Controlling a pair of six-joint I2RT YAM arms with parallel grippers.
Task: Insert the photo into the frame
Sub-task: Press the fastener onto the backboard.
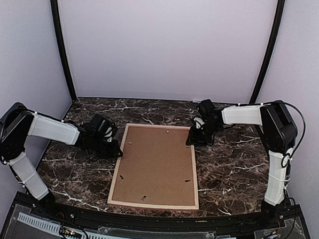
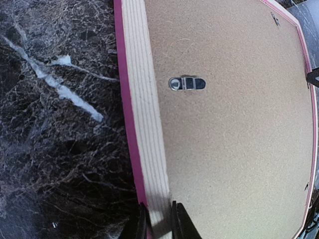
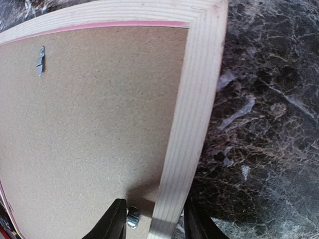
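The frame point(image 1: 155, 205) lies face down on the marble table, pale wood up, with a pink edge showing. A brown backing board point(image 1: 157, 165) fills it. The photo is hidden. My left gripper point(image 1: 118, 154) is shut on the frame's left rail point(image 2: 144, 124), its fingertips point(image 2: 178, 223) pressed to both sides of the wood. My right gripper point(image 1: 191, 142) is at the far right corner and stands open astride the right rail point(image 3: 192, 124). Its inner finger point(image 3: 112, 221) sits over the board beside a small metal clip point(image 3: 132, 218), apart from the rail. The outer finger point(image 3: 197, 224) is close to the rail's outside.
Dark marble table point(image 1: 231, 171) lies on both sides of the frame. A metal turn clip point(image 2: 187, 83) sits on the backing board near the left rail, with more small clips near the other edges. Pale walls enclose the back and sides.
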